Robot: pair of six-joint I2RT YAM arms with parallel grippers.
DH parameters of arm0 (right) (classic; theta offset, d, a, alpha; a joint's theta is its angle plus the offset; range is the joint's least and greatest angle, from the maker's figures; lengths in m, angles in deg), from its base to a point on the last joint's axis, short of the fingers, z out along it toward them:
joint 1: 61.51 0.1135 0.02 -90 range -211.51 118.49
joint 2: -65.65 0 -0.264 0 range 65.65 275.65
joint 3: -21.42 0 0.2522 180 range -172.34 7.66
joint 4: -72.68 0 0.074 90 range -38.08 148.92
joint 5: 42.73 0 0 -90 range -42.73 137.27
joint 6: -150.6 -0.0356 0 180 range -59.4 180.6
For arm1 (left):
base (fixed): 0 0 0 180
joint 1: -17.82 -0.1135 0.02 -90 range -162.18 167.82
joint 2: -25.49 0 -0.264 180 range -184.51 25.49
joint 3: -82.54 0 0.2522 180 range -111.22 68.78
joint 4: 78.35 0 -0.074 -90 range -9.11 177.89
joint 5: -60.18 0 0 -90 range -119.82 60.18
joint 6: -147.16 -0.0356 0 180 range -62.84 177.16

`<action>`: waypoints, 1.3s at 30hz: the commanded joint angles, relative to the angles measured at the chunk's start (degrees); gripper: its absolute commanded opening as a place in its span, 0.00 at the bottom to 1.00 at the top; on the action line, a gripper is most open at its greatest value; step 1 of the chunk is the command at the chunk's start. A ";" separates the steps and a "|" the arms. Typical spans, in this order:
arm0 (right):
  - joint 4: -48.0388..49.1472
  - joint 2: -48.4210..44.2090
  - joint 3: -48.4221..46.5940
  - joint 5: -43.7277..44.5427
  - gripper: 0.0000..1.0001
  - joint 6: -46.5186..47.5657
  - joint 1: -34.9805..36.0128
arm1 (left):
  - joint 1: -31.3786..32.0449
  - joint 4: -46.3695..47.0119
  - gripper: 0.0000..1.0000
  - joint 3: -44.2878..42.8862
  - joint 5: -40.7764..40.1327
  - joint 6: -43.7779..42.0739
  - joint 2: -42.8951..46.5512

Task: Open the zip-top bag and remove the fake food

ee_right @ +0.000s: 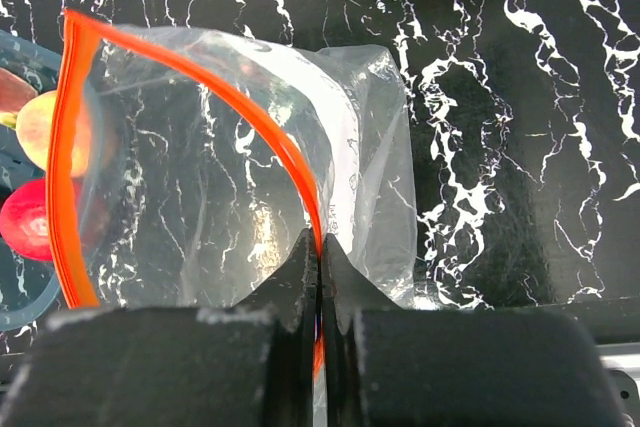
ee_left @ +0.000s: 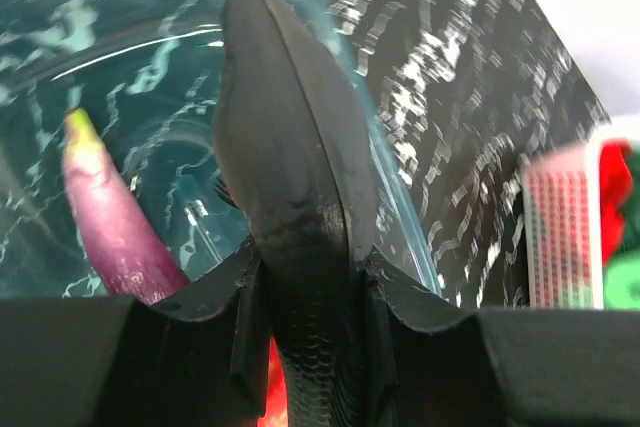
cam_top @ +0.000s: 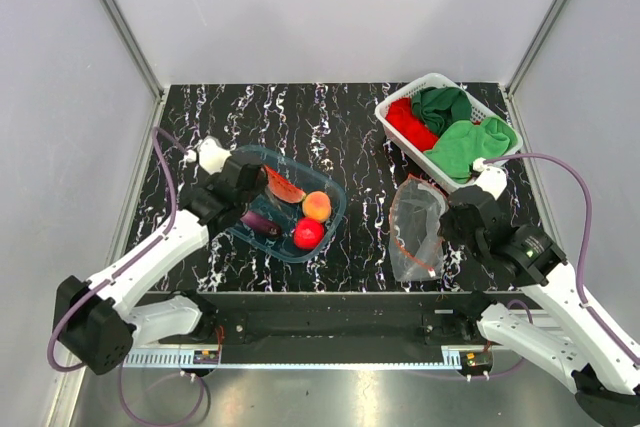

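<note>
Blue see-through plastic makes the tub [cam_top: 341,209], and all places here go from it. Over the tub's left side hangs the left gripper [cam_top: 237,187], its black fingers [ee_left: 290,167] closed on a dark thing between them. Inside the tub lie a purple veggie [cam_top: 260,222], a melon slice [cam_top: 283,187] and the fake food: the red fruit [cam_top: 308,234] and the peach-coloured fruit [cam_top: 317,205]. Just right of the tub lies the zip-top bag [cam_top: 415,232], mouth wide open, and it looks empty. On the bag's side away from the tub, the right gripper [cam_top: 452,219] squeezes its fingers tight on the orange zip strip [ee_right: 70,147]. Further right of the tub sits a white basket [cam_top: 405,90]. The job looks barely started. If the left gripper swings sideways it could knock the tub wall, so the tub slides and fruit rolls out. The thin slippery strip could slip from the right pinch, or the bag could drag into the tub if that arm pulls toward it
</note>
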 commanded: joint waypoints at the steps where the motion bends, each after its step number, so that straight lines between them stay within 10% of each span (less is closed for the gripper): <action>1: 0.10 0.39 -2.76 3.48 0.00 -0.61 0.22 | -0.23 -3.44 0.02 -1.88 -6.02 14.18 -4.55; 10: 0.54 2.32 -3.82 5.05 0.02 0.79 0.13 | -1.11 -8.72 0.20 -5.30 -9.62 23.77 -19.23; 13: 1.41 3.63 -3.99 5.50 0.06 2.46 0.22 | -1.20 -8.89 0.39 -7.32 -9.45 23.16 -22.05; 18: 5.01 6.01 -3.47 3.57 0.21 5.27 0.22 | -1.20 -9.33 0.99 -8.64 -9.27 20.62 -22.06; 30: 12.84 13.30 -7.59 -6.45 0.74 8.79 0.22 | -1.20 -8.99 0.99 -11.90 7.84 -0.82 -11.00; 34: 16.17 14.27 -8.92 -13.29 0.97 8.18 0.22 | -0.85 0.82 0.99 -5.42 27.05 -8.99 -4.58; 39: 17.94 12.17 -9.27 -17.88 1.00 7.39 0.22 | 1.08 18.76 0.99 9.25 38.44 -10.41 10.07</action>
